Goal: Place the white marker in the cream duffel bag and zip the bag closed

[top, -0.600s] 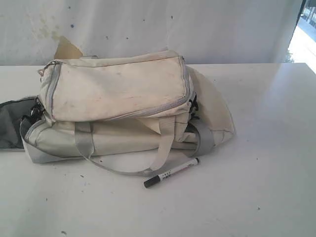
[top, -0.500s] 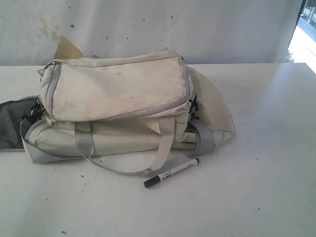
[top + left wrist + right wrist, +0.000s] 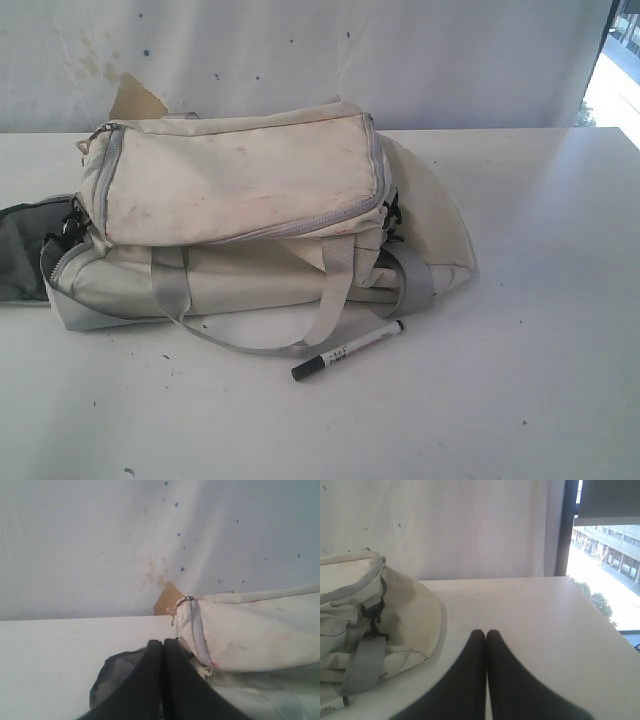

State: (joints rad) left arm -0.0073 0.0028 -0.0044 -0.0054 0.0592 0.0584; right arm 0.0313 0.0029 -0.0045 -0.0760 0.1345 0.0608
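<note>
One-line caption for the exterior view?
The white marker lies on the table beside the cream duffel bag, not yet packed.

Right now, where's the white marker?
Exterior view: the white marker lies on the table near the middle, just in front of the cream duffel bag.

Both pairs of jaws are plain matte black, broad-based, tapering to rounded tips.
</note>
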